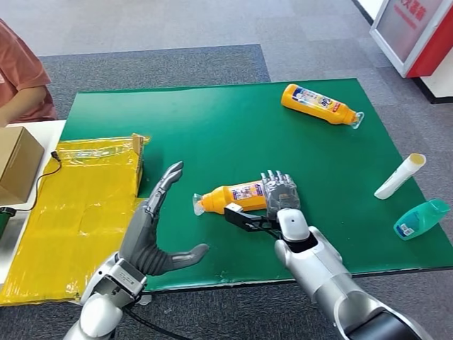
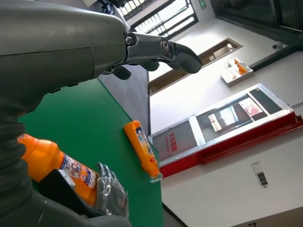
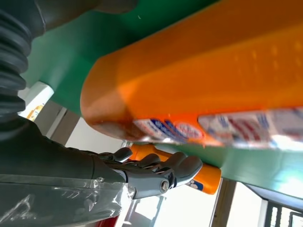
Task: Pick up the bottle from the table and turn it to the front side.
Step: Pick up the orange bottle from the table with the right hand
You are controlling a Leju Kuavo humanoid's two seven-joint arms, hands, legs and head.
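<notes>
Right hand (image 1: pixel 279 195) is open over the base end of the orange bottle (image 1: pixel 235 197), fingers (image 1: pixel 277 185) stretched out past its far side and the dark thumb underneath, but it hasn't got hold of it yet. The bottle lies on its side near the front middle of the green worktop (image 1: pixel 224 120), clear cap pointing left; whether it's lifted clear of the mat is hard to say from here. Left hand (image 1: pixel 155 230) hovers just left of it, spread wide, holding nothing. A second orange bottle (image 1: pixel 319 104) lies far right. A white tube (image 1: pixel 399 176) and teal bottle (image 1: pixel 422 218) sit at the right edge. Yellow wrapped package (image 1: pixel 80 205) on the left.
</notes>
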